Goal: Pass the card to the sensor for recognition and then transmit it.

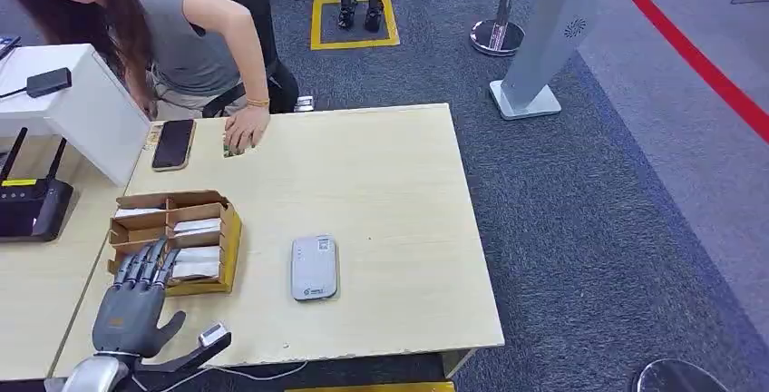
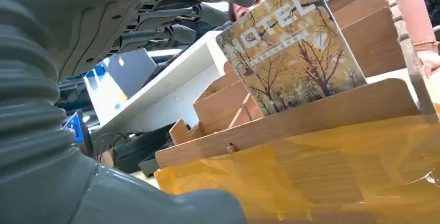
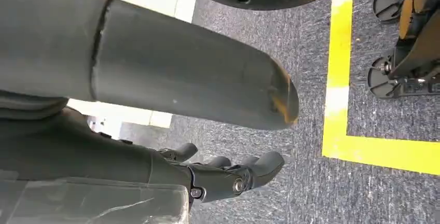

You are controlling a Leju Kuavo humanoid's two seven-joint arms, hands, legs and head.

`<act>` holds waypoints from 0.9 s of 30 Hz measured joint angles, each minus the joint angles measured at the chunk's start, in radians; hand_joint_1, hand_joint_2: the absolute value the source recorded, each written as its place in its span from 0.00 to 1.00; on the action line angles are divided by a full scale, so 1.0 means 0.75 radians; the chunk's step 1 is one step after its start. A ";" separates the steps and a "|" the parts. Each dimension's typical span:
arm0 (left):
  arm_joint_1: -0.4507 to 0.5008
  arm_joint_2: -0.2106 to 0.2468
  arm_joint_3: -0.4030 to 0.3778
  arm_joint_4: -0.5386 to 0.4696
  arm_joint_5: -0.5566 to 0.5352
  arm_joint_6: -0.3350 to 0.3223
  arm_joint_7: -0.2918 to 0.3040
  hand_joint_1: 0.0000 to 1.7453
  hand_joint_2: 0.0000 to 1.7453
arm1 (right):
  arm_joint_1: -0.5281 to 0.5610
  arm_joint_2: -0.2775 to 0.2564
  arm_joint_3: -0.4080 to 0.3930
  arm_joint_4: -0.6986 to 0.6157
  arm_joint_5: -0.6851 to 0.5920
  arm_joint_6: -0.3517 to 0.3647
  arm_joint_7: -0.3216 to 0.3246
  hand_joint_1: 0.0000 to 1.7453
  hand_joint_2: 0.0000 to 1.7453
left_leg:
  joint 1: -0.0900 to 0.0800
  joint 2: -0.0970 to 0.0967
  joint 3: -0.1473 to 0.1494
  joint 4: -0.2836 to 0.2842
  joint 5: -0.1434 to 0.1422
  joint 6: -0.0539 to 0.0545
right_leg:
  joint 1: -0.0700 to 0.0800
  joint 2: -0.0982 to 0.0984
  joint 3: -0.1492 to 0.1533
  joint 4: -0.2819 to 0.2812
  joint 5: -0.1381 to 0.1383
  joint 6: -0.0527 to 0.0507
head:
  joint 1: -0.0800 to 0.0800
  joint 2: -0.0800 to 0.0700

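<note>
Wooden table [image 1: 390, 192], card [image 2: 290, 47] just beyond left hand [image 1: 136, 297] fingertips [image 1: 150, 256]

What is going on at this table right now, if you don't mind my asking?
The robot's left hand reaches with spread fingers over the near end of the cardboard card holder, holding nothing yet. The grey sensor lies untouched on the table beside the holder. A person at the far edge presses a hand on a small card. The right hand hangs above the carpet.
</note>
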 joint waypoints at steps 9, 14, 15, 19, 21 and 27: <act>-0.010 -0.009 -0.002 0.013 -0.004 0.003 -0.001 0.00 1.00 | 0.000 -0.001 0.000 0.000 0.003 0.003 -0.004 0.00 0.00 | 0.000 0.000 0.000 0.000 0.000 0.000 | 0.000 0.000 0.000 0.000 0.000 0.000 | 0.001 0.000; -0.023 -0.016 -0.008 0.019 -0.020 0.020 -0.012 0.00 1.00 | 0.000 -0.001 0.004 0.001 0.018 0.009 -0.004 0.00 0.00 | 0.000 0.000 0.000 0.000 0.000 0.000 | 0.000 0.000 0.000 0.000 0.000 0.000 | 0.000 0.000; -0.029 -0.020 -0.011 0.022 -0.022 0.022 -0.013 0.00 1.00 | 0.000 -0.001 0.005 0.000 0.018 0.012 -0.004 0.00 0.00 | 0.000 0.000 0.000 0.000 0.000 0.000 | 0.000 0.000 0.000 0.000 0.000 0.000 | 0.001 0.000; -0.055 -0.026 -0.027 0.032 -0.022 0.022 -0.014 0.00 1.00 | 0.000 -0.001 0.006 0.000 0.019 0.024 -0.009 0.00 0.00 | 0.000 0.000 0.000 0.000 0.000 0.000 | 0.000 0.000 0.000 0.000 0.000 0.000 | 0.000 0.000; -0.061 -0.031 -0.027 0.035 -0.022 0.022 -0.014 0.00 1.00 | 0.000 -0.001 0.006 0.000 0.019 0.022 -0.012 0.00 0.00 | 0.000 0.000 0.000 0.000 0.000 0.000 | 0.000 0.000 0.000 0.000 0.000 0.000 | 0.000 0.000; -0.072 -0.036 -0.030 0.042 -0.022 0.022 -0.014 0.00 1.00 | 0.000 -0.001 0.008 0.000 0.019 0.022 -0.015 0.00 0.00 | 0.000 0.000 0.000 0.000 0.001 0.000 | 0.000 0.000 0.000 0.000 0.000 0.000 | 0.000 0.000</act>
